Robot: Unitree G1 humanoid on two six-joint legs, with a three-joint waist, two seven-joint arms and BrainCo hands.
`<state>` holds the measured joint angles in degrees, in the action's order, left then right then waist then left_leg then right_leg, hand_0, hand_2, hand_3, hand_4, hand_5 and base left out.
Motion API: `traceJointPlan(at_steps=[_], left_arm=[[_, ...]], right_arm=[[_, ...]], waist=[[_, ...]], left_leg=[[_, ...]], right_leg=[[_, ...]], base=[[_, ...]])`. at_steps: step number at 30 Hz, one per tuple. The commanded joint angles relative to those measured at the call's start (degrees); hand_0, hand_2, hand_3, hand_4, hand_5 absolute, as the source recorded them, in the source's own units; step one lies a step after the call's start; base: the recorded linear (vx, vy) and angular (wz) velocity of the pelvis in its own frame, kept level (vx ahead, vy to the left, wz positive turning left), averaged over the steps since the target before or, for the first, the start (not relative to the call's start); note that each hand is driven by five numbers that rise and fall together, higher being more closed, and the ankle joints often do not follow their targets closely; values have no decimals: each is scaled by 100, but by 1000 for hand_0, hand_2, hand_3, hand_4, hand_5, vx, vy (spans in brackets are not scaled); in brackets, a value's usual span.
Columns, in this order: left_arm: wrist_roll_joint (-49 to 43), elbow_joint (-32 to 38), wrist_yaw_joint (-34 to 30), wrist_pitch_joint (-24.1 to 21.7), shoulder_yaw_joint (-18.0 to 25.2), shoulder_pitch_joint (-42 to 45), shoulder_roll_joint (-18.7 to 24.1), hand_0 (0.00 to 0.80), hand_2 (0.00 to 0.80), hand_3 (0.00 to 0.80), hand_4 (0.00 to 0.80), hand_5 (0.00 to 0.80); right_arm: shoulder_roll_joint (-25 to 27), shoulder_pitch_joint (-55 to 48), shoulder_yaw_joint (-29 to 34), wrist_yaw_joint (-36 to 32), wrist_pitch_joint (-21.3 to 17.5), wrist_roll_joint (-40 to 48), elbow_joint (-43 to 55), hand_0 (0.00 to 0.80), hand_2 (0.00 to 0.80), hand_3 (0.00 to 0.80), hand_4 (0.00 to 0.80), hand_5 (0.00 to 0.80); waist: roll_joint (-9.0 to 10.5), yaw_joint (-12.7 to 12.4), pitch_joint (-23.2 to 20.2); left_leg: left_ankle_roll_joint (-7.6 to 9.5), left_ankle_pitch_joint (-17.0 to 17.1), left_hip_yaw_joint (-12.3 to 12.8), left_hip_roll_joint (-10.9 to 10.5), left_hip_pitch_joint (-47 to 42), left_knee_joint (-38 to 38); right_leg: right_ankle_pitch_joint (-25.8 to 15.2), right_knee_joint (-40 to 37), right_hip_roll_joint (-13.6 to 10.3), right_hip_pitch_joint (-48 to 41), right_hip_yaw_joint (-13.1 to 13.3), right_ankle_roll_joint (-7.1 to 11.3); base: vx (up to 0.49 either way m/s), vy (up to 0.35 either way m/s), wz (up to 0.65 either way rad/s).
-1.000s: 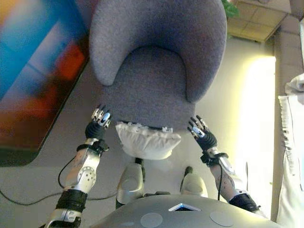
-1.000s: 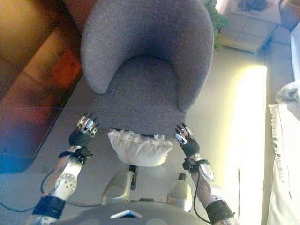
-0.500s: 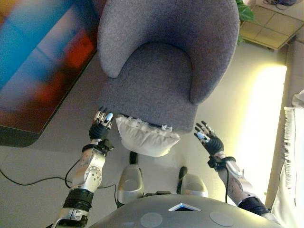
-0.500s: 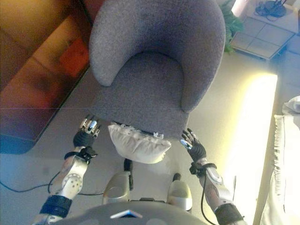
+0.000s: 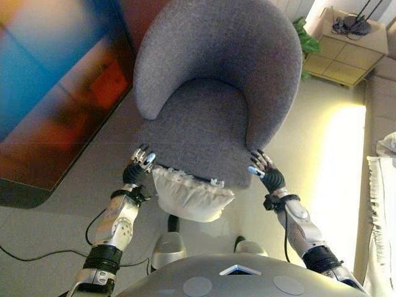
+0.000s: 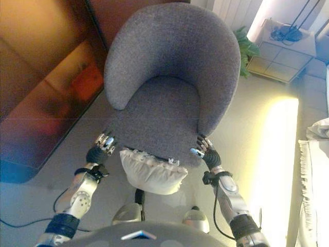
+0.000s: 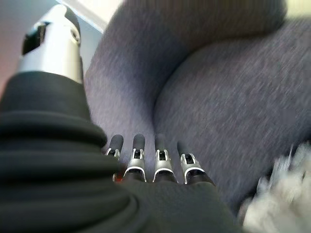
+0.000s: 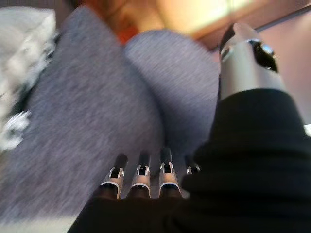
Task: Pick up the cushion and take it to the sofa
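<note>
- The white frilled cushion (image 5: 192,197) lies at the front edge of the grey upholstered armchair (image 5: 210,93), overhanging toward the robot, held by neither hand.
- The left hand (image 5: 140,164) sits just beside the cushion's left end, fingers straight and loose; the right hand (image 5: 265,174), also relaxed and empty, is near the seat's right front corner, apart from the cushion.
- To lift cleanly, I'd bring both palms inward against the cushion's ends and squeeze evenly.
- The chair's curved arms hem in the seat; the pale floor (image 5: 322,154) to the right looks open for turning away.
</note>
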<state>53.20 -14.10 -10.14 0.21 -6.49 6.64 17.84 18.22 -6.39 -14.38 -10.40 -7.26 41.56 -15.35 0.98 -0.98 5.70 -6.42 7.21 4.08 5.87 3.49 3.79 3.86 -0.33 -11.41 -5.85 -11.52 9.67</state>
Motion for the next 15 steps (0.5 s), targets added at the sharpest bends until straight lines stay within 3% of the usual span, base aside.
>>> traceJointPlan(at_steps=[1,3,6,15], left_arm=[[1713,367,-1637,671,-77,-230,-190,0,0,0,0,0],[2512,313,-2508,1099,-181,-111,-384,0,0,0,0,0],[3110,264,-2933,1442,-256,-23,-528,0,0,0,0,0],[3000,228,-2952,1565,-61,227,-595,0,0,0,0,0]], right_arm=[[-392,187,123,-1682,385,1947,433,0,0,0,0,0],[-607,93,107,-2775,791,2786,288,0,0,0,0,0],[-811,84,85,-3504,1281,3566,140,0,0,0,0,0],[-827,-177,132,-3533,1392,3400,143,0,0,0,0,0]], waist=[[118,-139,24],[111,-133,-9],[101,-149,-79],[78,-132,-255]], left_leg=[[-57,-461,176,377,36,-489],[-65,-497,222,418,2,-520],[-82,-527,249,441,-42,-523],[-81,-555,234,422,-94,-471]], right_leg=[[-803,-113,-440,449,0,257],[-753,-98,-434,408,6,257],[-713,-108,-421,349,0,265],[-690,-170,-365,338,46,238]], base=[[43,-12,-1],[65,-19,-3],[62,-23,-3],[34,-6,0]])
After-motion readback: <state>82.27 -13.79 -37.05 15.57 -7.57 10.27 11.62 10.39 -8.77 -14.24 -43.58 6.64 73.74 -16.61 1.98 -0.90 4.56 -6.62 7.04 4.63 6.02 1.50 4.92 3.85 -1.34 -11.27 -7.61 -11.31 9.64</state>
